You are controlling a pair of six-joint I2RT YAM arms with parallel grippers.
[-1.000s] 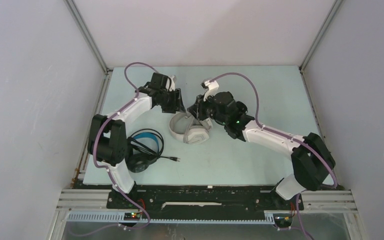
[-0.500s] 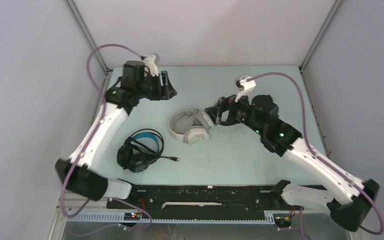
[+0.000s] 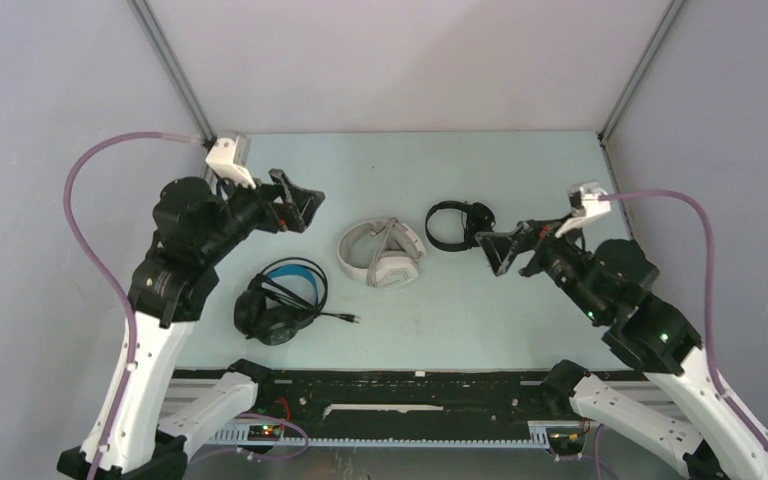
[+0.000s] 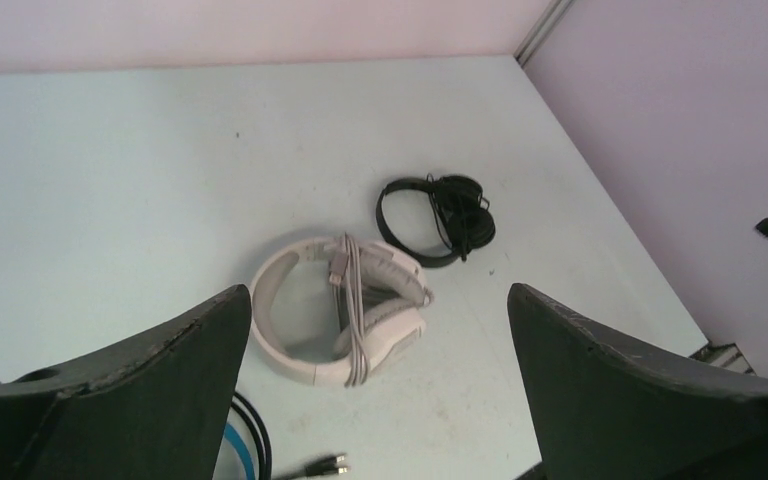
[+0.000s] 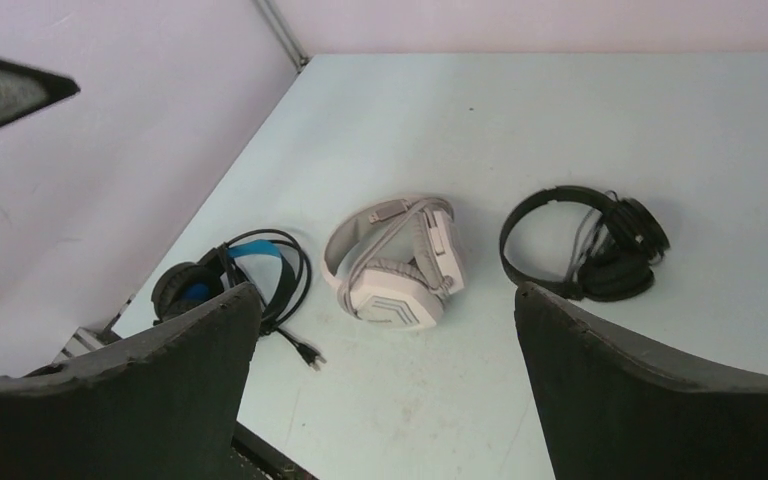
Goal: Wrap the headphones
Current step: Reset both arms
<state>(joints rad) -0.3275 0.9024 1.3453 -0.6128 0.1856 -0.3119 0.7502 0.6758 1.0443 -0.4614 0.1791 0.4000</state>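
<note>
Now | left fingers [image 4: 160,380] apart, empty | right fingers [image 5: 160,375] apart, empty | white headphones [image 3: 395,268] apparently cable-wrapped

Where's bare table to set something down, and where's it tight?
Free: the far strip of the table between the back wall and all three pairs; also the near-right patch, bounded by the white headphones, the small black headphones and the front rail. Crowded: the middle row, and the near-left corner with the blue-banded headphones and their plug.

No legible text, labels or signs.
</note>
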